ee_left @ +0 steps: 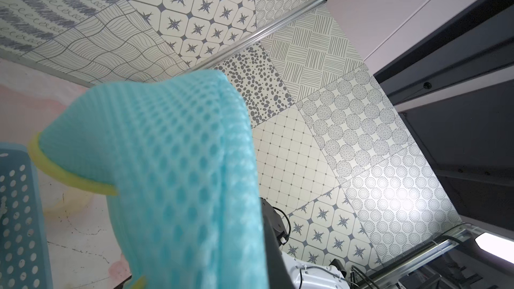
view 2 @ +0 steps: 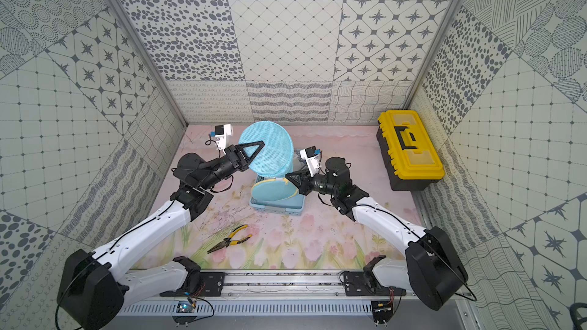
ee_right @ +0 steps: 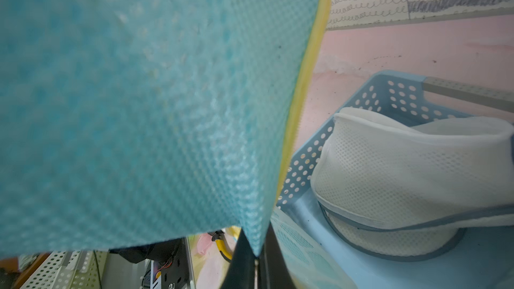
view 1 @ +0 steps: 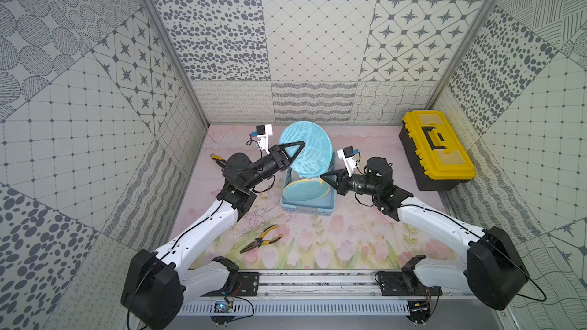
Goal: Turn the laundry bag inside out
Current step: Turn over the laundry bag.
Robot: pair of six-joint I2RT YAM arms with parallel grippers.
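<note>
Both pincers pinch the laundry bag (view 1: 306, 150) – left gripper (view 1: 300, 146) high, right gripper (ee_right: 254, 254) clamping its lower edge (over the basket (view 1: 330, 209)) – probably to spread it

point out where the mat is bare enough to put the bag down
Widest bare patch: the mat between the blue basket, the right arm and the front rail. Another strip runs between the basket and the yellow toolbox. Crowded: the basket itself, under the laundry bag with both hands, and front left around the pliers.
</note>
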